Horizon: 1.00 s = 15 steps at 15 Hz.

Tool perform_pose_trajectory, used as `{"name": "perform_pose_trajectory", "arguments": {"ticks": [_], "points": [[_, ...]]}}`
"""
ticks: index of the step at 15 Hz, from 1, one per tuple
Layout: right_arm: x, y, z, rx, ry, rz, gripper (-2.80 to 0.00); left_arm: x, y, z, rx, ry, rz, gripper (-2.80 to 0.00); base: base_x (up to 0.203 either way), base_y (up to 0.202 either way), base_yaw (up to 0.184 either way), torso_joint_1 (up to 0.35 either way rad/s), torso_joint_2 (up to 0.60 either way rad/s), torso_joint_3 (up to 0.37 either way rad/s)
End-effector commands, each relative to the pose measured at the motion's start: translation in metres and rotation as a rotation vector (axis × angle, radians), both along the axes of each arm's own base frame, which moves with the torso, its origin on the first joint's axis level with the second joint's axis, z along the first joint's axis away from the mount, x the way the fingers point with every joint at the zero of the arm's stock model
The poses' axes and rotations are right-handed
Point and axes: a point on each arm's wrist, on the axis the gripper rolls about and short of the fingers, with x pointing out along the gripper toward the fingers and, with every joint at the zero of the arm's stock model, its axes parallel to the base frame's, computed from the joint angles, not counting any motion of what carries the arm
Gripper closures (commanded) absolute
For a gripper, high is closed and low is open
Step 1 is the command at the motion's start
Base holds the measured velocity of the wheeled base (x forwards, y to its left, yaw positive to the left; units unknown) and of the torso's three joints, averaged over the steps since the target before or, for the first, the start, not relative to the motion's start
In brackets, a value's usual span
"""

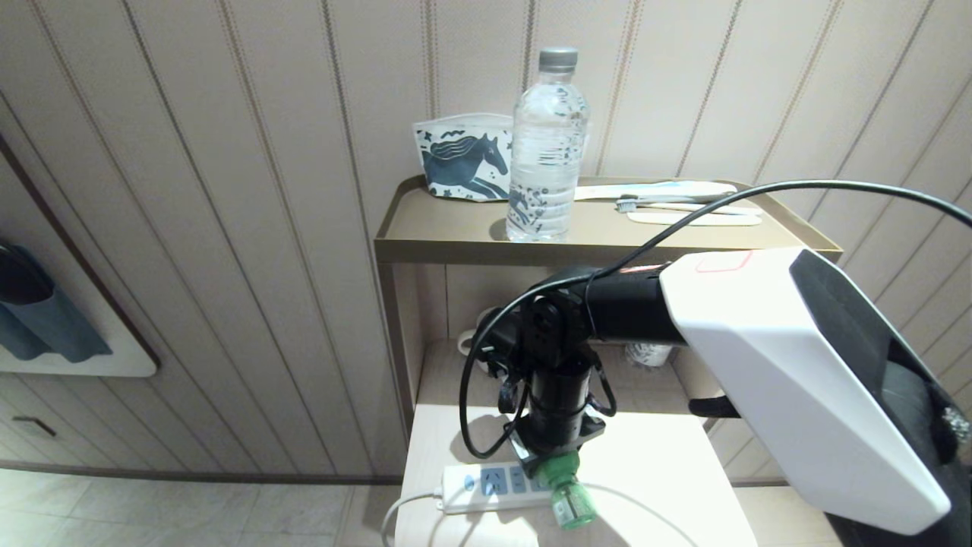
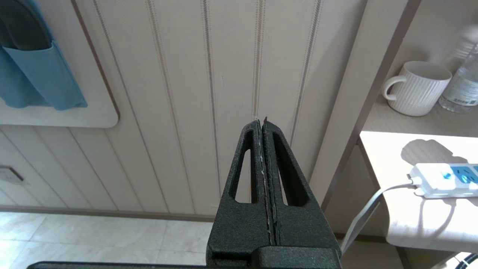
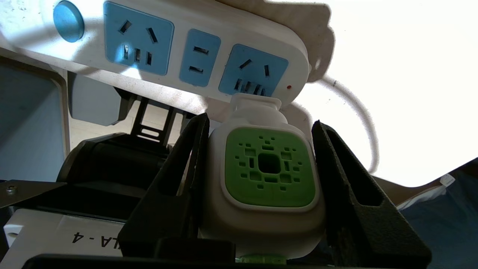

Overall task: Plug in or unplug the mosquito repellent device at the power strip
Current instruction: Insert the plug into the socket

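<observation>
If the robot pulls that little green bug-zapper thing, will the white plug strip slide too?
Probably a bit. The power strip lies loose on the smooth tabletop, nothing visibly pinning it, and looks light. The right tool grips the mosquito repellent device at its end socket, so a pull may drag or swing that end. The strip looks stiff; only its cord looks bendy.

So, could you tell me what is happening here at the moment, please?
The right claw is closed on the mosquito repellent device, one finger on each side of its white body. It holds the device at the end socket panel of the power strip, which lies on the lower shelf. The pictures do not show whether the plug is seated in the socket. The left claw is shut and empty, parked away from the shelf, facing the wall.
</observation>
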Motion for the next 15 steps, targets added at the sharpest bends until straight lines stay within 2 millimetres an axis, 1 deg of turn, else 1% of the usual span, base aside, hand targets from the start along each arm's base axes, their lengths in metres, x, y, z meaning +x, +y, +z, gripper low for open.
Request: {"name": "perform_pose_trajectory", "arguments": {"ticks": [1,6,9,15], "points": [[0.0006,0.0015,-0.0060,-0.012,0.012,0.002,0.00,0.0000,0.0000,0.0001,0.000,-0.001,0.000,0.00,0.000,0.000,0.000,0.000,0.00,0.000],[-0.0011,0.0041,-0.0068,-0.009,0.014,0.008,0.00,0.0000,0.0000,0.0001,0.000,-0.001,0.000,0.00,0.000,0.000,0.000,0.000,0.00,0.000],[-0.0043,0.0063,-0.0030,-0.004,0.007,0.017,0.00,0.0000,0.0000,0.0001,0.000,-0.001,0.000,0.00,0.000,0.000,0.000,0.000,0.00,0.000],[-0.0052,0.0080,-0.0049,-0.007,0.011,0.021,0.00,0.0000,0.0000,0.0001,0.000,-0.001,0.000,0.00,0.000,0.000,0.000,0.000,0.00,0.000]]}}
